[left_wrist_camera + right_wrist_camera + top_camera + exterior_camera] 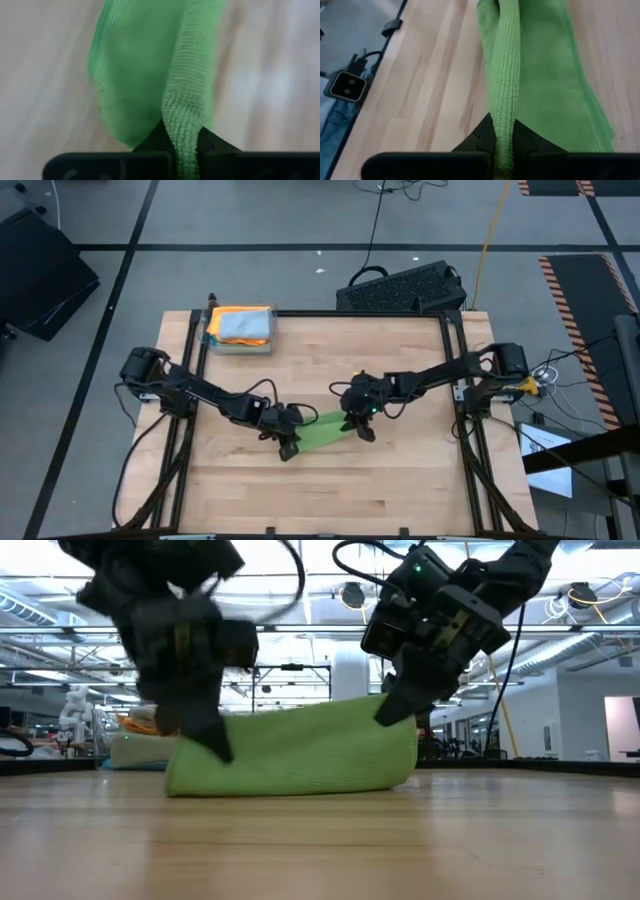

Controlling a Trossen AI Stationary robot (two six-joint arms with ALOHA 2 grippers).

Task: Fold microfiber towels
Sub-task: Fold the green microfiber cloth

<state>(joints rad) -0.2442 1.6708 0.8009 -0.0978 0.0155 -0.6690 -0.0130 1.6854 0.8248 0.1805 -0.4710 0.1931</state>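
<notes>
Near the middle of the pale wooden table (400,480), the bright green microfiber towel (322,432) lies folded into a long band. Left gripper (288,448) pinches one end, right gripper (358,423) the other, fingers closed tight on the cloth. Toward the table's far-left corner from the towel sits a stack of folded cloths (240,327).

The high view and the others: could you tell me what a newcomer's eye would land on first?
The bright green towel at mid-table, pinched at one end by the left gripper and at the other by the right gripper. Next, the stack of towels at the table's far left corner, orange under pale blue.
</notes>
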